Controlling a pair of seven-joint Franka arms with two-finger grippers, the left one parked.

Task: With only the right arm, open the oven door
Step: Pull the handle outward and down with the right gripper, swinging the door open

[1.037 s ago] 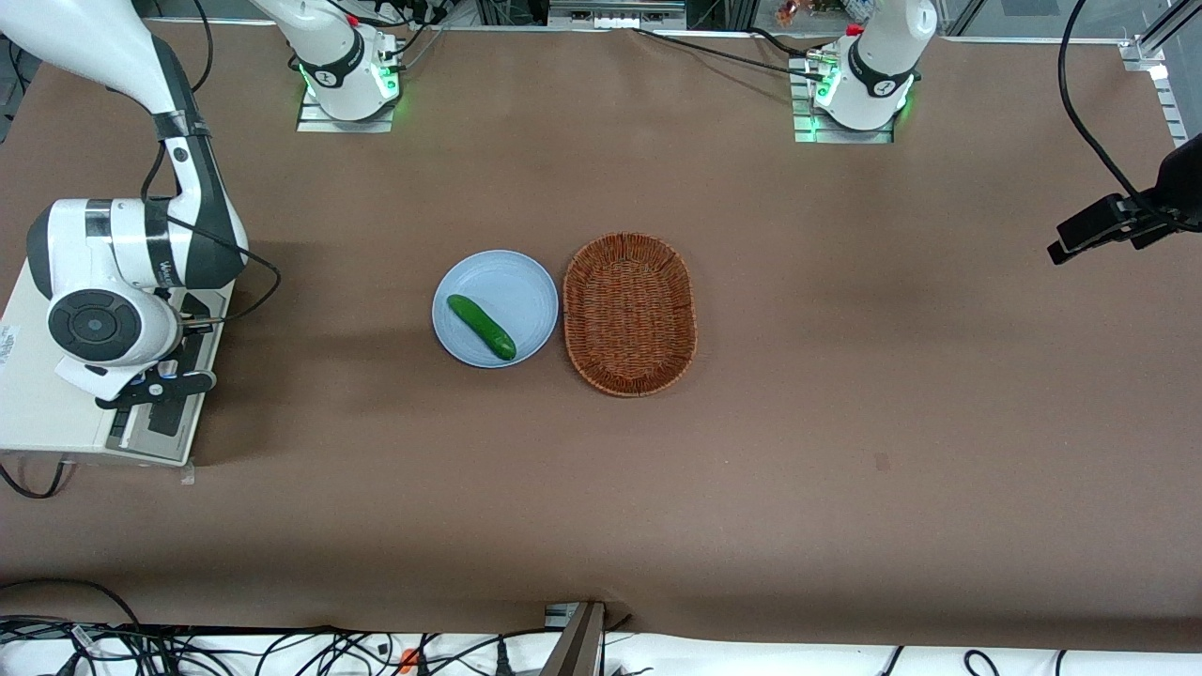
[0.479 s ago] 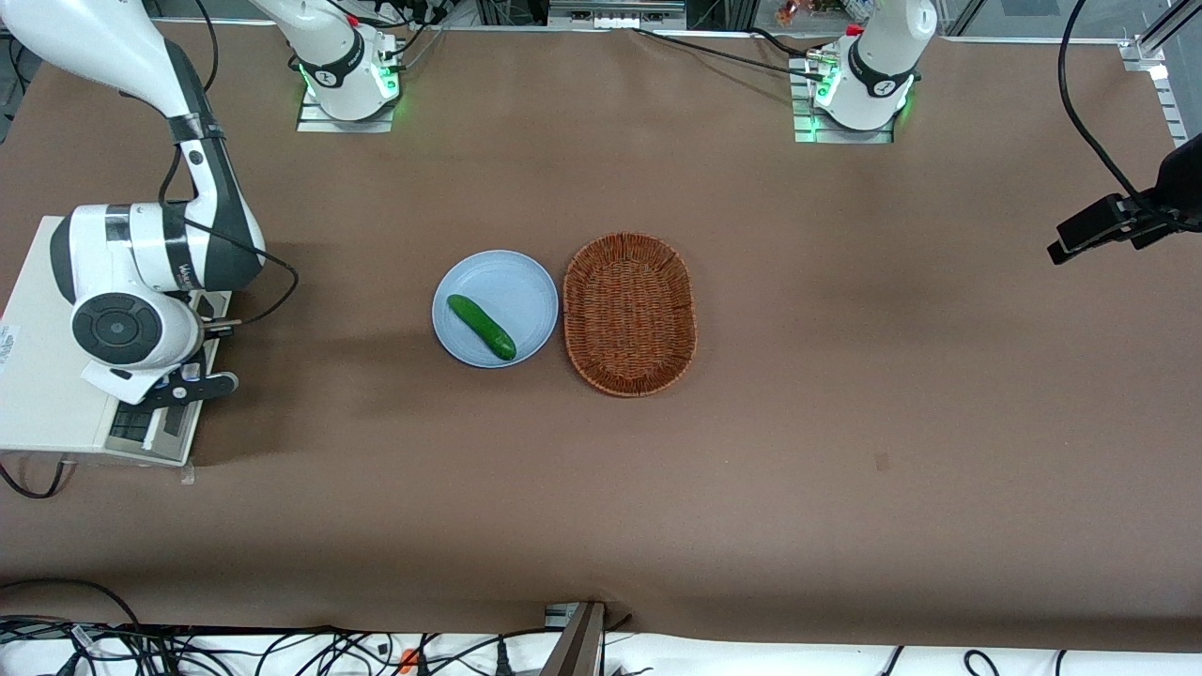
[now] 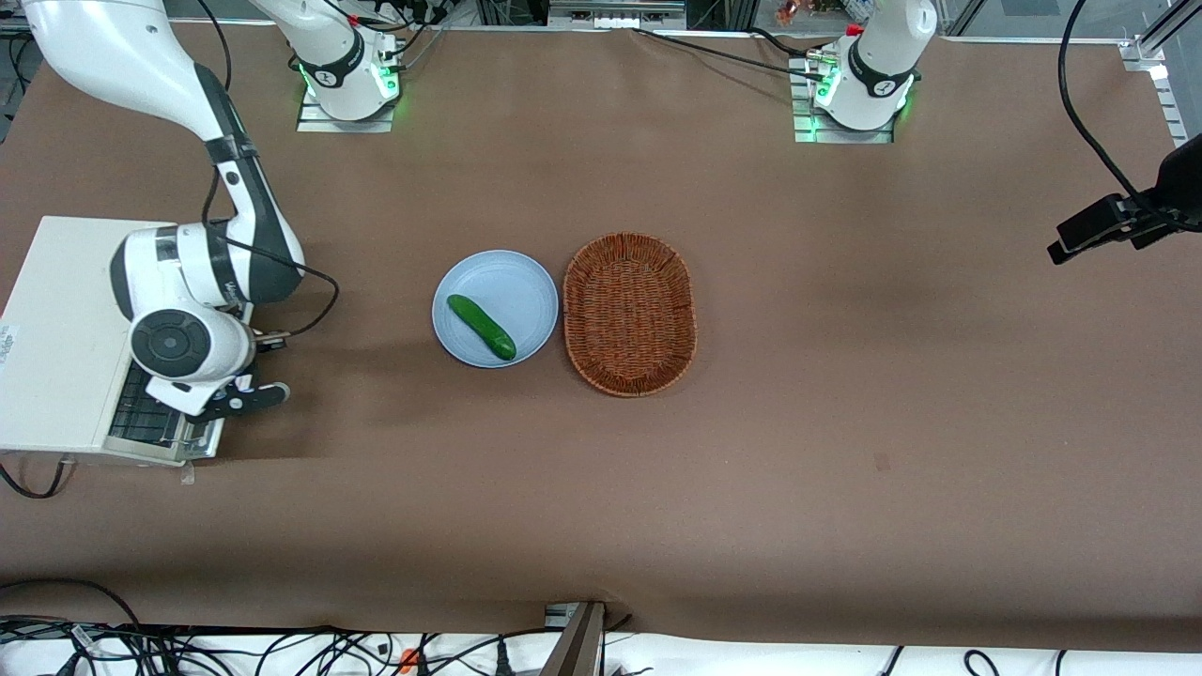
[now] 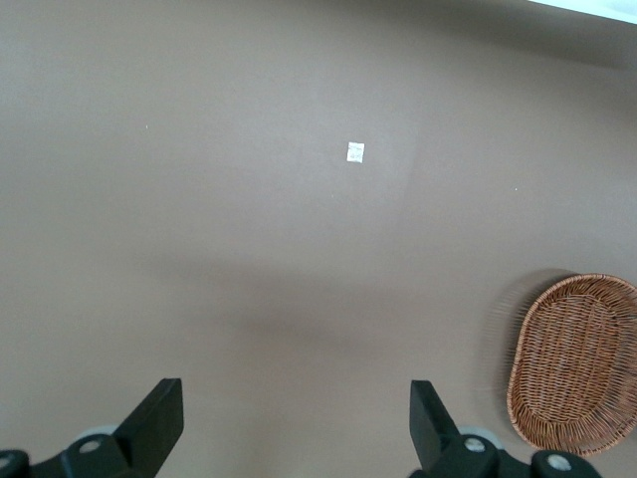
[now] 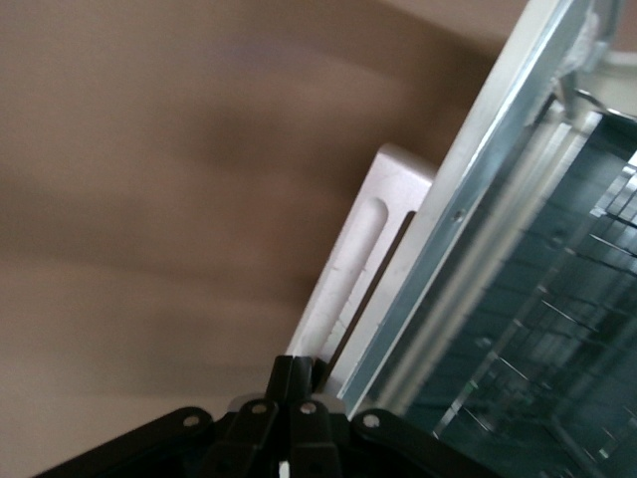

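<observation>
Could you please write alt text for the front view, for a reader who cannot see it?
The right arm reaches over the oven at the working arm's end of the brown table, its gripper at the oven door, which is swung partly open. Mid-table, a blue plate holding a cucumber sits beside an empty wicker basket.
</observation>
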